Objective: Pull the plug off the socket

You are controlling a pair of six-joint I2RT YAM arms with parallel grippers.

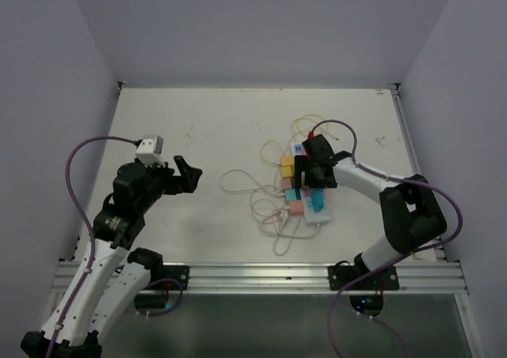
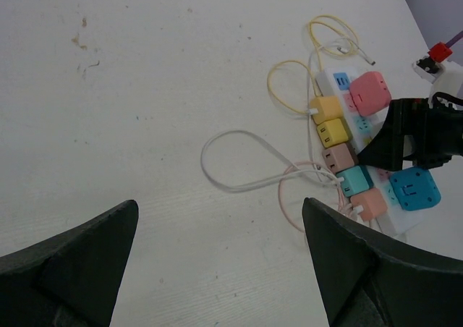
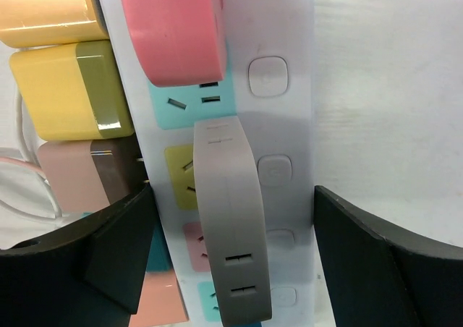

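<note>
While scanning from the table down, found the socket lying right of centre, the right gripper astride it and gripping its long sides, the left gripper spread, hovering well apart to the left. Judged the grey plug between the right jaws the likely target: best to centre on it, close on its long sides and pull straight up, bracing against lifting the socket. Noted the pink plug just beside it, yellow plugs and looped cords crowding the socket's left flank.
</note>
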